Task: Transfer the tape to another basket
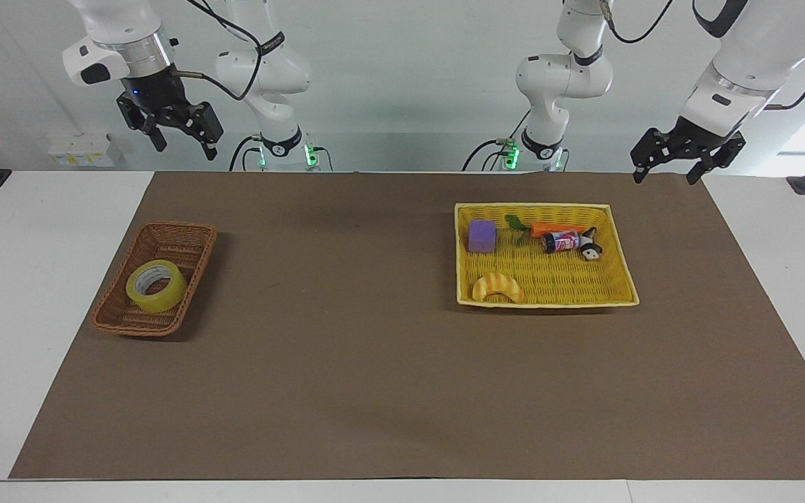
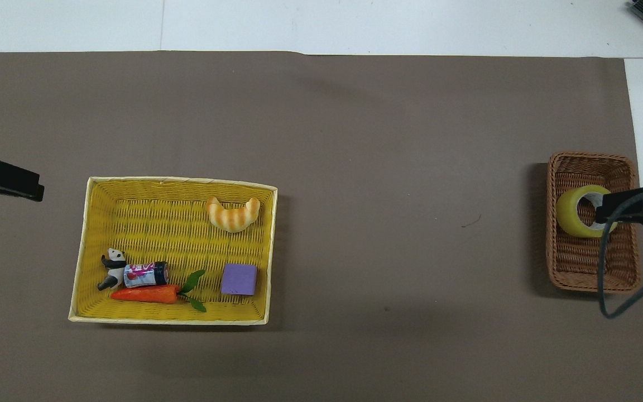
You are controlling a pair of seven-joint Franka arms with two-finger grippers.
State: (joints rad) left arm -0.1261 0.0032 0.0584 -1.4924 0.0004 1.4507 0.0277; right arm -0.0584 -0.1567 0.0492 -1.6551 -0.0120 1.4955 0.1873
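Observation:
The tape (image 1: 156,286) (image 2: 577,212), a yellow roll with a pale core, lies on its side in the small brown wicker basket (image 1: 179,236) (image 2: 589,167) at the right arm's end of the table. My right gripper (image 1: 187,148) hangs open and empty, high in the air over the brown basket. From overhead one of its fingers (image 2: 631,202) covers a rim of the tape. My left gripper (image 1: 663,176) waits open and empty, raised over the mat's left side beside the large yellow basket (image 1: 619,269) (image 2: 84,251).
The yellow basket holds a purple block (image 1: 482,236), a toy carrot (image 1: 546,228), a small can (image 1: 562,241), a panda figure (image 1: 590,247) and a croissant toy (image 1: 497,287). A brown mat (image 1: 346,349) covers the table between the two baskets. A cable (image 2: 606,268) droops over the brown basket.

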